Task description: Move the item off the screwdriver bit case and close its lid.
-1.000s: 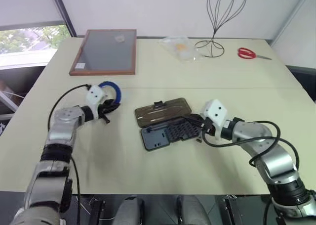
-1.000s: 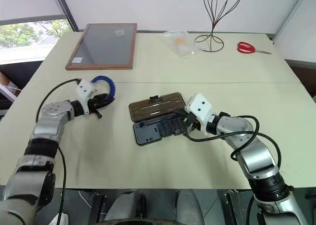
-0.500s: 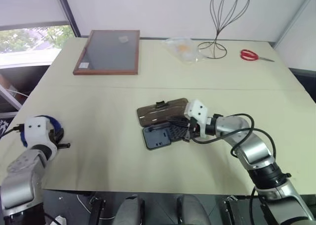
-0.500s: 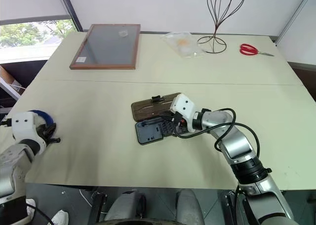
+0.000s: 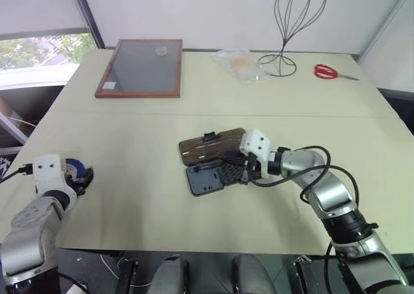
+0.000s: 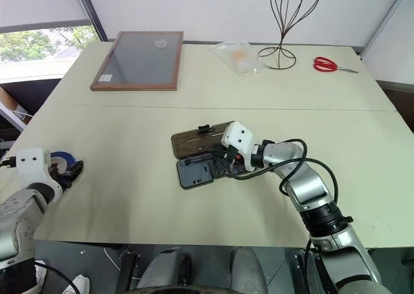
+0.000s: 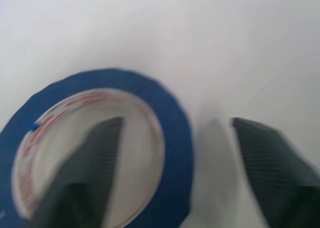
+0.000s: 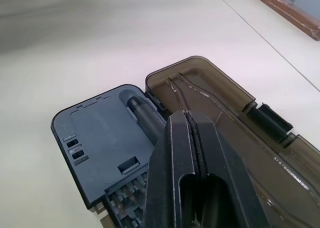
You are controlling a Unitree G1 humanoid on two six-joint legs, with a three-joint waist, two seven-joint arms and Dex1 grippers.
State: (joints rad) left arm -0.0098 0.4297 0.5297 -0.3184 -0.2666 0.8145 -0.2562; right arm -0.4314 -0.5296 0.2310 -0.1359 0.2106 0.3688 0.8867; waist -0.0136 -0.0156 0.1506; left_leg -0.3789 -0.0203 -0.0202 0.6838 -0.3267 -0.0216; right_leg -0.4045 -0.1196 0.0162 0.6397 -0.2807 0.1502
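Blue tape ring (image 6: 63, 157) lies flat on the pale desk (image 5: 129, 210) near its left front edge, well apart from the screwdriver bit case (image 5: 213, 161). The left gripper (image 7: 175, 183) has its jaws spread wide, one finger (image 7: 85, 173) over the ring's white core and the other outside the blue band, gripping nothing. The case sits open at mid-desk: its smoky brown lid (image 8: 235, 107) lies flat behind the dark grey base (image 8: 105, 138), which holds rows of small bits and a dark driver handle. The right gripper (image 8: 192, 133) hovers over the base with its jaws pressed together, empty. Along the desk's far side lie a wooden-framed grey board (image 5: 139, 68), a clear plastic bag (image 5: 236, 63), a wire stand (image 5: 291, 22) and red scissors (image 5: 326, 72). A window (image 5: 39, 52) shows at the left.
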